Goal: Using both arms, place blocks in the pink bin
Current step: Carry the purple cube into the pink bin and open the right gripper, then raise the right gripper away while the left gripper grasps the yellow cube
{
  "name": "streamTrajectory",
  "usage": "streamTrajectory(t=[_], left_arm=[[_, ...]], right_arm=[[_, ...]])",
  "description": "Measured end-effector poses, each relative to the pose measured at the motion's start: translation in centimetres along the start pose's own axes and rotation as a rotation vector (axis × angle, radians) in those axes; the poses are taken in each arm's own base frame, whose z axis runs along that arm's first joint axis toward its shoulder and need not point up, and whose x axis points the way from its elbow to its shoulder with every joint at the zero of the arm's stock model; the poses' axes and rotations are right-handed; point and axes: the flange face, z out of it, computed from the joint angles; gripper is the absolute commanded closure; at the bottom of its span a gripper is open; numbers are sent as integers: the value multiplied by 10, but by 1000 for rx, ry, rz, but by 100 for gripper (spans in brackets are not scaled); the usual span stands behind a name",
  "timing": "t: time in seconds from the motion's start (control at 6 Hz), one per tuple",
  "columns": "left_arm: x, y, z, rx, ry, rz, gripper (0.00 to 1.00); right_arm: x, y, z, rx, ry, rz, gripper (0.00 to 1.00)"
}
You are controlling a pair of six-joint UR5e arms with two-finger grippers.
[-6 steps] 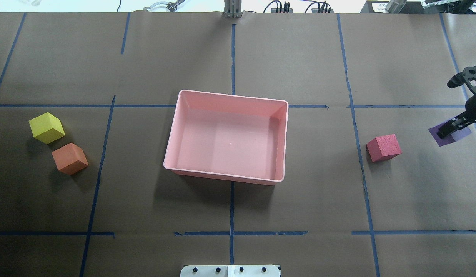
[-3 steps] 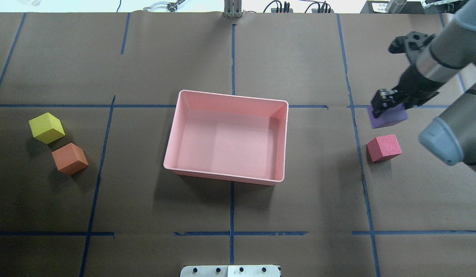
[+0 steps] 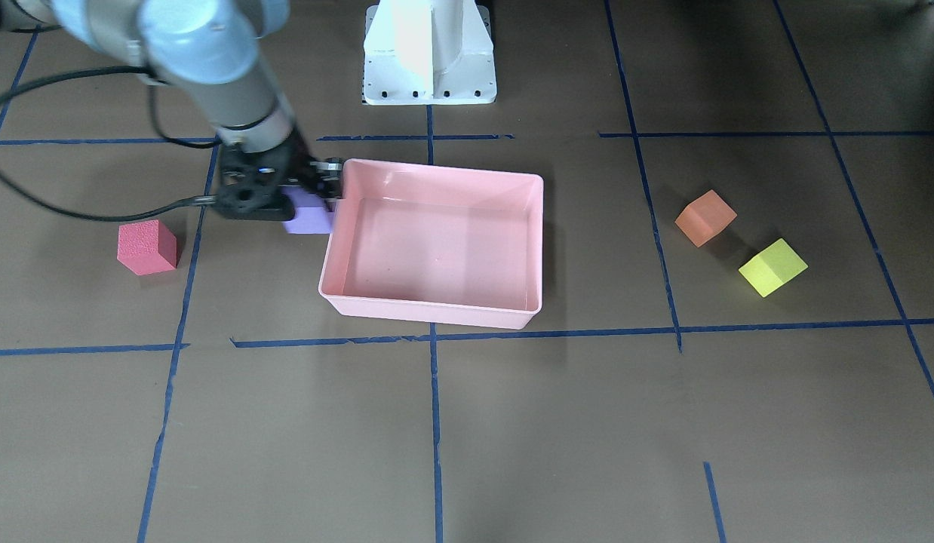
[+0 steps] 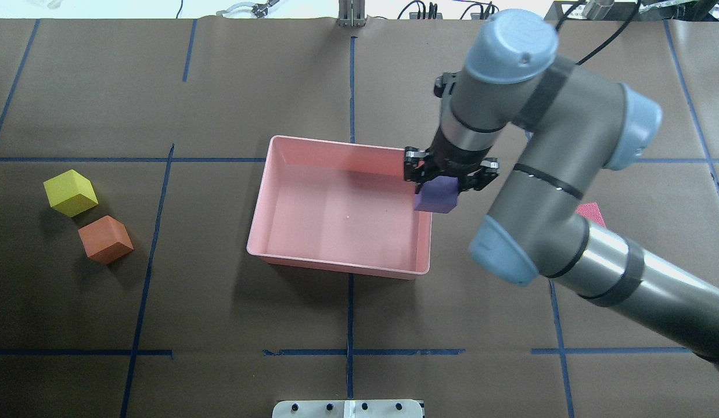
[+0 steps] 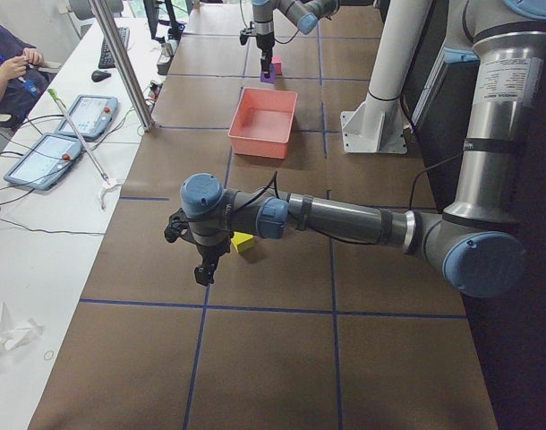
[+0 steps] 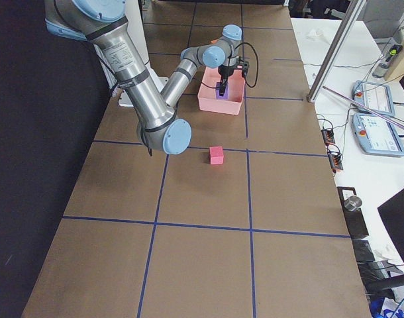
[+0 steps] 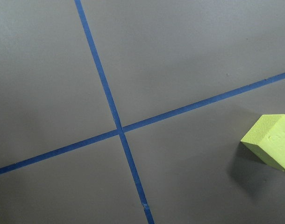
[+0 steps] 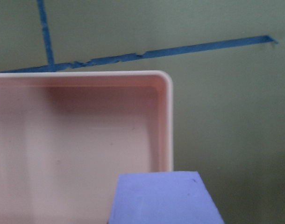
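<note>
The black two-finger right gripper (image 4: 439, 187) points straight down & is clamped on the small purple foam cube (image 4: 435, 198), w/ one finger on each of two opposite faces. The cube hangs at the robot's-right end wall of the shallow glossy pale-pink plastic bin (image 4: 336, 268). In the overhead cam it overlaps that wall's rim. In the front cam the cube (image 3: 307, 220) shows just outside the wall, beside the bin (image 3: 429, 311). In the right wrist cam the cube (image 8: 166, 198) fills the bottom edge, w/ the bin's rounded corner & rim (image 8: 169, 121) running under it. So it's up over the rim; more inside or outside, can't tell. The small red foam cube (image 3: 146, 246) sits on the brown paper-covered table (image 4: 278, 87) on the robot's right, well apart from the bin, & is mostly hidden by the arm in the overhead cam. The small orange foam cube (image 4: 105, 238) & small yellow foam cube (image 4: 71, 193) lie near each other on the robot's left, well apart from the bin. The left gripper (image 5: 202, 271) shows only in the left-side cam, low near the yellow cube (image 5: 243, 242); clenched or released, can't tell. The left wrist cam has the yellow cube (image 7: 271, 142) at its right edge, near a crossing of blue tape lines (image 7: 120, 129).
</note>
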Motion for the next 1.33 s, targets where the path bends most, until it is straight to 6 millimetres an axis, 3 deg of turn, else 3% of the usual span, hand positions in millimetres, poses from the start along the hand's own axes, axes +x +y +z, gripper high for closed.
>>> streamTrajectory(t=[0.17, 0.33, 0.67, 1.0, 1.33], left_arm=[[0, 0, 0, 0, 0, 0, 0], [1, 0, 0, 1, 0, 2, 0], [5, -5, -1, 24, -3, 33, 0], [31, -17, 24, 25, 10, -5, 0], [76, -27, 60, 31, 42, -267, 0]], right_arm=[[-38, 21, 14, 6, 8, 38, 1], [-54, 34, 23, 16, 14, 50, 0], [-58, 40, 27, 32, 15, 37, 0], [-41, 12, 11, 57, 17, -30, 0], [9, -42, -15, 60, 18, -116, 0]])
